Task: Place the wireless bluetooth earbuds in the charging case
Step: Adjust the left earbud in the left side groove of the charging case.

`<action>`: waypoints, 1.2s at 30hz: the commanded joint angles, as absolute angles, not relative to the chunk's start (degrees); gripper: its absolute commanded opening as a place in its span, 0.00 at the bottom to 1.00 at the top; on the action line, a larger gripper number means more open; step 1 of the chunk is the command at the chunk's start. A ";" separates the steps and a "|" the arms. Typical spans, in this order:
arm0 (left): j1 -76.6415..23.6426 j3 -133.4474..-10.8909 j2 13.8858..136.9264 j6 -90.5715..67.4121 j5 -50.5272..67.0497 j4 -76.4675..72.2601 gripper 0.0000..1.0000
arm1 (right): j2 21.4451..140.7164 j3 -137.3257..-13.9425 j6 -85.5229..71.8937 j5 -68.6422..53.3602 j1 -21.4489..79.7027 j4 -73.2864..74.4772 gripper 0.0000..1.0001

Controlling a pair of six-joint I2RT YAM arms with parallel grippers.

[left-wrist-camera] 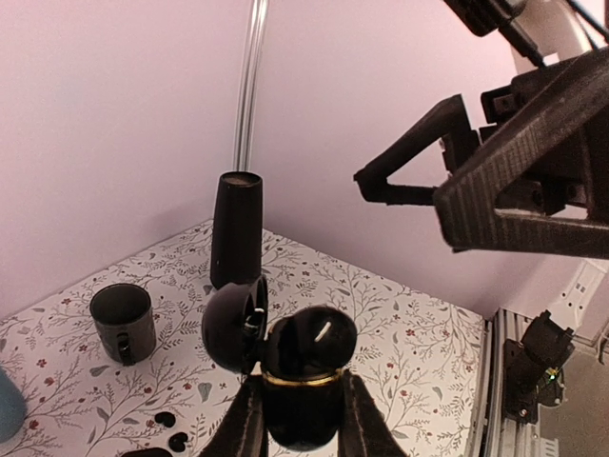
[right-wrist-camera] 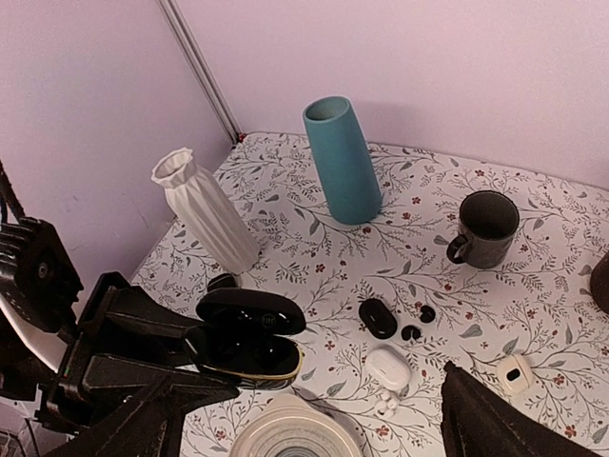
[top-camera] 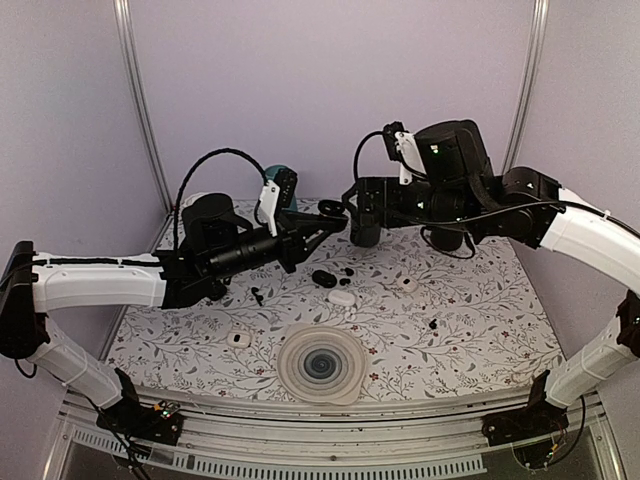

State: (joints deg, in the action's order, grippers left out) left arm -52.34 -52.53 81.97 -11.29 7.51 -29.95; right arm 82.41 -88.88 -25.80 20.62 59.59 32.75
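Step in hand, as we judge it: bringing the empty right end effector to the held case.

The left end effector (left-wrist-camera: 297, 419) is closed on the lower body of a black charging case (left-wrist-camera: 303, 381). It holds the case in the air above the middle of the worktop (right-wrist-camera: 571, 286), lid hinged open to one side. The right end effector (left-wrist-camera: 400, 190) hangs just beside it with its jaws spread wide and, as far as we can see, nothing between them.

To seat the buds well, we would hold the case steady with its open face up. We would send the right arm down for one bud at a time and pinch it across its body. We would turn it to match its well and let go only once it sits flat.

The case is rounded and glossy, with a thin gold band at the rim. A shiny dark dome shows inside it. That may be a bud already seated, though we cannot be sure from these views.

Two black earbuds (right-wrist-camera: 426, 313) lie loose on the worktop, close together beside a closed black case (right-wrist-camera: 378, 318). They are tiny, glossy and likely to slip. White earbuds (right-wrist-camera: 385, 407) lie touching a white case (right-wrist-camera: 388, 367).
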 commanded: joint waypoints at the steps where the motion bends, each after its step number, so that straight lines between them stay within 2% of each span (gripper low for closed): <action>1: -52.36 -53.23 81.81 -11.78 8.20 -31.57 0.00 | 82.94 -90.01 -23.83 19.80 60.47 30.30 0.95; 9: -52.31 -53.27 81.97 -11.71 8.41 -31.36 0.00 | 85.90 -93.19 -22.86 19.60 60.56 30.68 1.00; 21: -52.31 -52.42 80.92 -12.39 8.76 -30.73 0.00 | 89.88 -95.53 -21.97 20.30 60.55 31.57 0.99; 36: -52.38 -51.75 79.56 -12.17 8.88 -31.40 0.00 | 88.18 -90.72 -23.80 19.26 57.95 31.69 0.99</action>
